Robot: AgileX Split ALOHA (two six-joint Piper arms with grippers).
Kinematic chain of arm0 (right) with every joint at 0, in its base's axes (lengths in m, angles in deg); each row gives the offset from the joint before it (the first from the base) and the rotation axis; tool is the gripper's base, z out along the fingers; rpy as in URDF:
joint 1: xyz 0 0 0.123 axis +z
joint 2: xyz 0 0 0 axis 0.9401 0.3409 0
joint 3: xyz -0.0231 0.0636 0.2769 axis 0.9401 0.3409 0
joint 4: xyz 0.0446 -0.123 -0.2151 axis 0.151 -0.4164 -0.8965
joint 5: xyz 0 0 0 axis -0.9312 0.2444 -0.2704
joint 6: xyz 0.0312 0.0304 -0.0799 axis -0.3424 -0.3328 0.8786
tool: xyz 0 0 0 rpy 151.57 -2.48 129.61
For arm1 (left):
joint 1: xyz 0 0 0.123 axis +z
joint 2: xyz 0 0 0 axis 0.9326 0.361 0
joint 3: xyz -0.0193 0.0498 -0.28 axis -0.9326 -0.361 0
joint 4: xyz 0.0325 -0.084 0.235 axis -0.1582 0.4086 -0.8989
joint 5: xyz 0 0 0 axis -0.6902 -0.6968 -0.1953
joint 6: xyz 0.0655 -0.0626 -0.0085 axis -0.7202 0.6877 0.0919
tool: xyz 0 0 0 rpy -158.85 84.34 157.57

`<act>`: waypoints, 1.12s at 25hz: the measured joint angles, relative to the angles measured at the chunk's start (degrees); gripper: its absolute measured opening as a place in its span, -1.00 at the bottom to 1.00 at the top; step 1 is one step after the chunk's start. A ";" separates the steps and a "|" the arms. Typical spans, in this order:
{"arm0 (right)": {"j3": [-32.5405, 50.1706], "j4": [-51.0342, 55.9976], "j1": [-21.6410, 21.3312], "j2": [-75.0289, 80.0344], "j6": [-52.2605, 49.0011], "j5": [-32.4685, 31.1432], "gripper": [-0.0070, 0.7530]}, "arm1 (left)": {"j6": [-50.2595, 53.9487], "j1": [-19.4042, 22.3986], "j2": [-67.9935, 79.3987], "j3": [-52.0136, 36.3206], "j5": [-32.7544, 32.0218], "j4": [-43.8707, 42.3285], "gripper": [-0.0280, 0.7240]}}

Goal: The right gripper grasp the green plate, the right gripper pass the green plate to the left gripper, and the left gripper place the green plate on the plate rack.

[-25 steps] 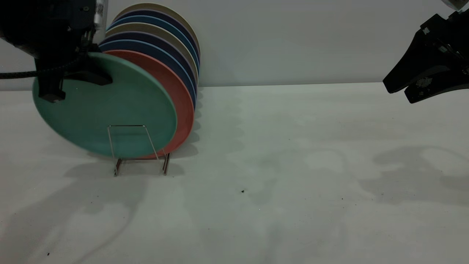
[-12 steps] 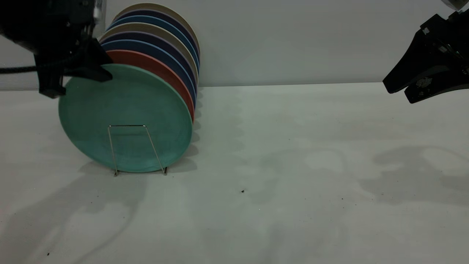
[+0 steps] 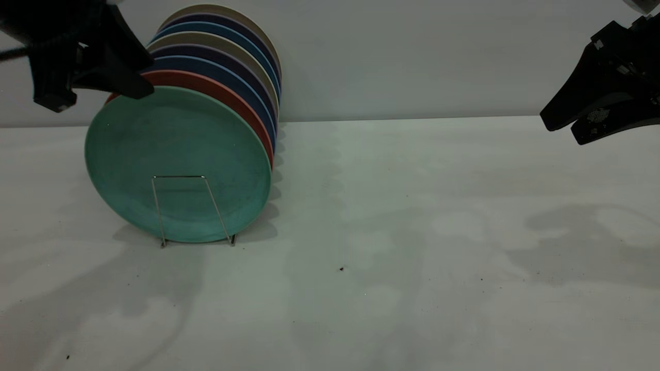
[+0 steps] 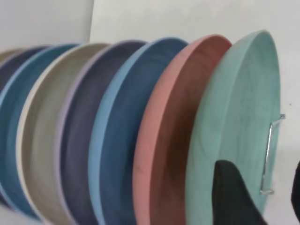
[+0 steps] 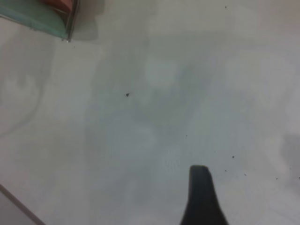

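Observation:
The green plate (image 3: pixel 178 159) stands upright at the front of the plate rack (image 3: pixel 192 206), leaning against the salmon-pink plate (image 3: pixel 227 98). The left gripper (image 3: pixel 97 99) is open just above the plate's upper left rim and holds nothing. In the left wrist view the green plate (image 4: pixel 234 117) and the rack's wire loop (image 4: pixel 268 154) show beyond the left gripper (image 4: pixel 262 197), whose jaws stand apart. The right gripper (image 3: pixel 562 131) hangs open and empty at the far right, high above the table. One of its fingers (image 5: pixel 199 197) shows in the right wrist view.
Behind the pink plate stand several more plates in the rack, dark blue (image 3: pixel 227 77) and beige (image 3: pixel 227 44). A wall runs behind the white table (image 3: pixel 412 206). The right wrist view catches a corner of the green plate (image 5: pixel 33 16) and the rack (image 5: pixel 70 23).
The green plate went from tilted in the left gripper's hold to upright in the rack. The left gripper let go of it and rose up and to the left. The right arm stayed still.

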 joint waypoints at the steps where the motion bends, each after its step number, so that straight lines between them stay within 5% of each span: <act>1: 0.00 0.00 0.00 0.00 -0.07 0.00 0.46 | 3.88 0.00 -1.00 0.00 0.00 -0.61 0.06; 8: -0.49 -5.13 5.12 -1.97 -2.43 0.75 0.46 | 48.29 6.94 -10.73 0.00 -3.52 -7.26 0.09; 14: -5.55 -30.59 11.43 -8.67 -26.06 -1.44 0.46 | 81.80 13.11 -17.32 0.00 -14.73 -21.96 0.16; 21: -6.04 -53.11 12.42 -21.39 -48.92 -17.95 0.46 | 87.88 13.17 -26.08 0.00 -25.12 -26.14 0.45; 28: -3.15 -55.23 12.42 -39.48 -51.37 -20.70 0.46 | 89.08 13.17 -35.37 -0.06 -37.41 -26.48 0.47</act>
